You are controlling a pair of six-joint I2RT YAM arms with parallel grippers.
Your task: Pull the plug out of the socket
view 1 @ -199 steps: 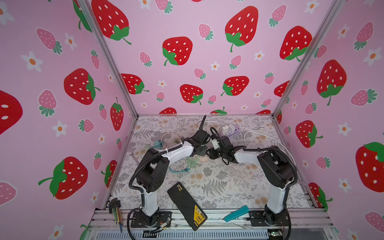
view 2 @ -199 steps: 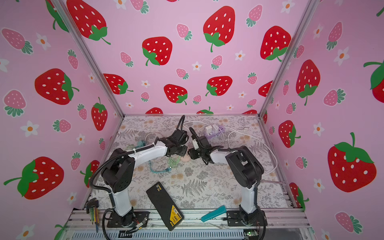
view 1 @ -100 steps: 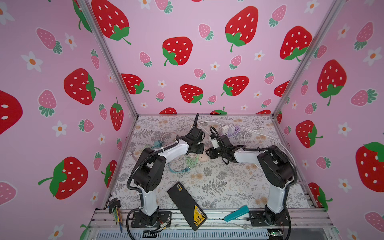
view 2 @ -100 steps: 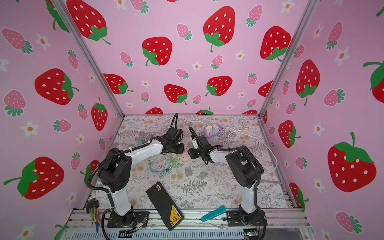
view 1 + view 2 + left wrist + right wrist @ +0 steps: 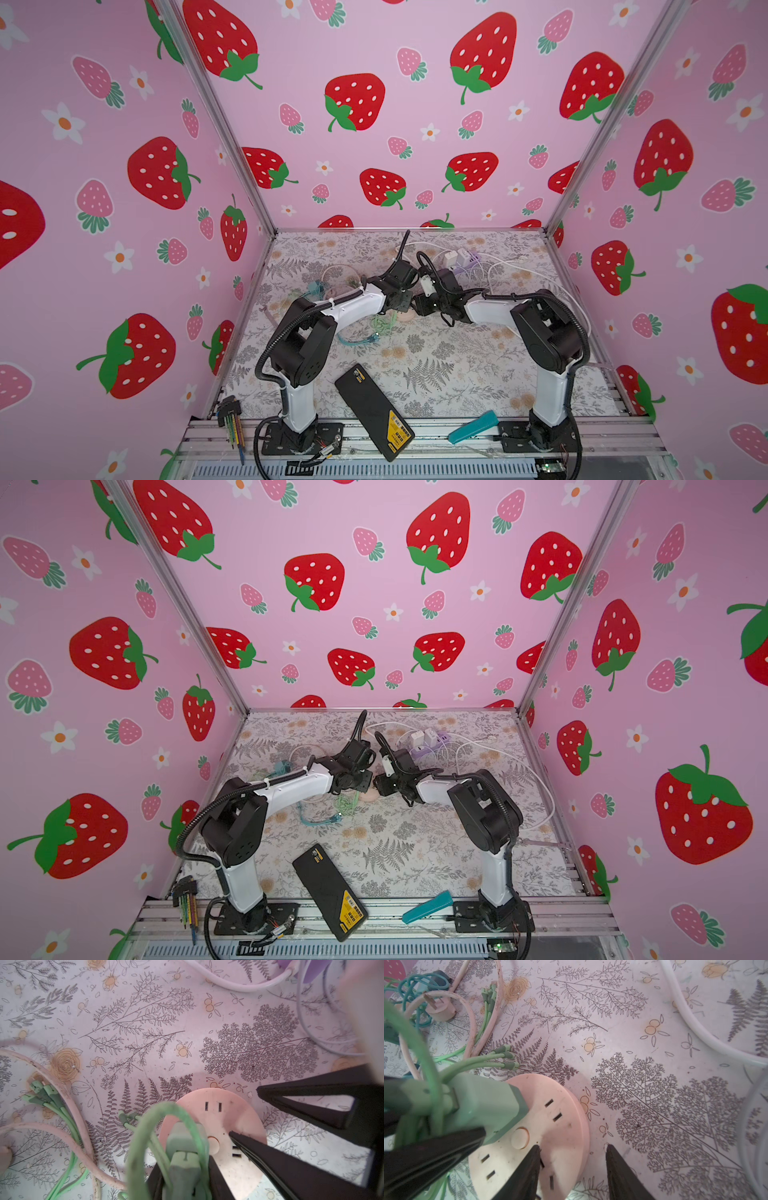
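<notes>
Down at bottom centre of the left wrist view, the left gripper [image 5: 187,1172] clamps the green plug [image 5: 187,1142], which stands on the round pink socket [image 5: 218,1118]. Rightward, the right gripper [image 5: 244,1111] is narrowly parted, with one fingertip on the socket's top.

The socket [image 5: 562,1124] is a round, pale pink disc with slot pairs around a middle button [image 5: 520,1138]. It lies flat near the middle of the tabletop [image 5: 633,1022]. The plug [image 5: 483,1103], a pale green block with a looped green cable [image 5: 415,1043], stands tilted on the socket's left part, its base against the face.
</notes>
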